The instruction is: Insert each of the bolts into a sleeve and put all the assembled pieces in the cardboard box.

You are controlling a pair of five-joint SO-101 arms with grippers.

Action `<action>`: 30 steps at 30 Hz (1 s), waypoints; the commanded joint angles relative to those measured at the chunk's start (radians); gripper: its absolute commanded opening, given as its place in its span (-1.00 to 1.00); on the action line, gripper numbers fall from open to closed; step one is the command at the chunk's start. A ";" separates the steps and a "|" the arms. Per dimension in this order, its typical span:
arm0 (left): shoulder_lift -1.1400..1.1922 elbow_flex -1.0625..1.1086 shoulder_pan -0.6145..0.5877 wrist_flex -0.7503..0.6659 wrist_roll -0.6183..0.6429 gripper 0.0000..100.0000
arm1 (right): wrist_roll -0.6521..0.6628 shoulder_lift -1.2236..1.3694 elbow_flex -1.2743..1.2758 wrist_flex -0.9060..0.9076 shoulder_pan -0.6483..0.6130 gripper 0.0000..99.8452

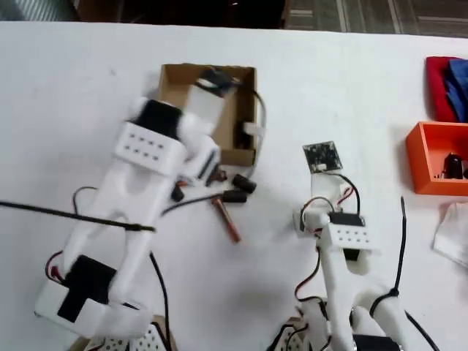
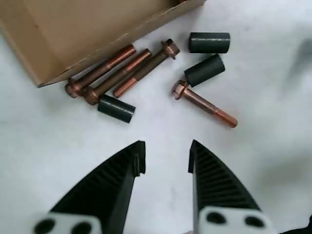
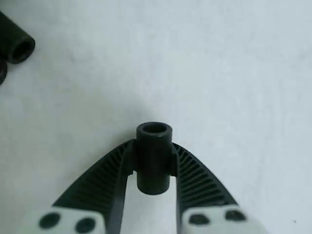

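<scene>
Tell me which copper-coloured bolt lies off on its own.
The copper-coloured metal bolt beside a black cylindrical sleeve: it lies alone, while the other three bolts bunch together along the brown cardboard box.

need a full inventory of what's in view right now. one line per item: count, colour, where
bolts: 4, copper, on the table beside the cardboard box; three bunched at its wall, one apart
loose sleeves: 3, black, lying on the table among the bolts
held sleeve: 1, black, between the right end effector's fingers
cardboard box: 1, brown, on the table's far side
orange bin: 1, orange, on the right arm's side of the table, dark item inside
cloth: 1, red and blue, beyond the orange bin
table: 1, white
left end effector: 1, black fingers, open, above the table near the bolts
right end effector: 1, black fingers, shut on the held sleeve
</scene>
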 commanded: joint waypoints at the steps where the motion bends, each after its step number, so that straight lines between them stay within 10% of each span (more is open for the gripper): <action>1: -0.006 0.031 0.025 -0.035 0.092 -0.65 | -0.006 -0.094 0.026 -0.036 0.016 -0.96; 9: 0.003 0.143 0.060 -0.104 0.752 -0.66 | -0.006 -0.265 0.133 -0.090 0.012 -0.96; 30: 0.002 0.578 0.207 -0.647 0.921 -0.66 | -0.008 -0.286 0.146 -0.093 0.012 -0.96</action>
